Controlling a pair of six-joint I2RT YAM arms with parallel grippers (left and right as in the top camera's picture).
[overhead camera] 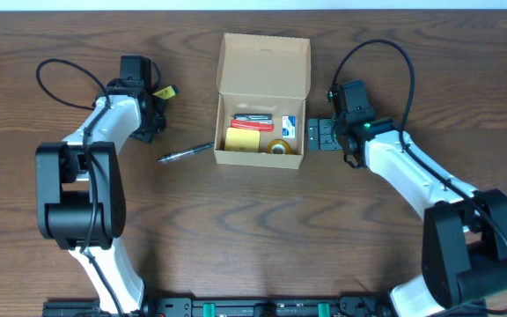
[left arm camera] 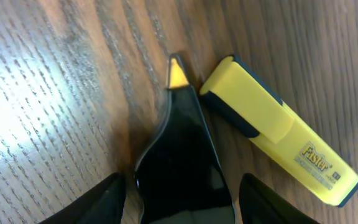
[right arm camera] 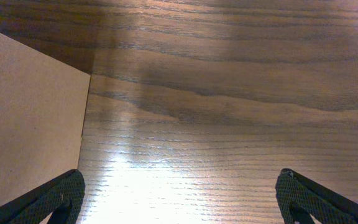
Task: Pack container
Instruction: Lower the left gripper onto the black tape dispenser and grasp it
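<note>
The container [overhead camera: 262,57], a tan cardboard box, stands at the table's centre with its flap lid open at the back. It holds a red pen [overhead camera: 252,122], a yellow pad [overhead camera: 242,139], a tape roll [overhead camera: 279,147] and a small blue-and-white item [overhead camera: 290,127]. My left gripper [overhead camera: 154,106] is open over a glossy black piece with a yellow tip [left arm camera: 180,149], with gaps on both sides [left arm camera: 182,190]. A capped yellow highlighter [left arm camera: 278,130] lies just right of it and shows in the overhead view [overhead camera: 164,91]. My right gripper [overhead camera: 317,134] is open and empty beside the box's right wall [right arm camera: 30,118], its fingers wide apart [right arm camera: 179,199].
A silver-and-black pen [overhead camera: 186,153] lies on the wooden table just left of the box's front corner. Cables loop behind both wrists.
</note>
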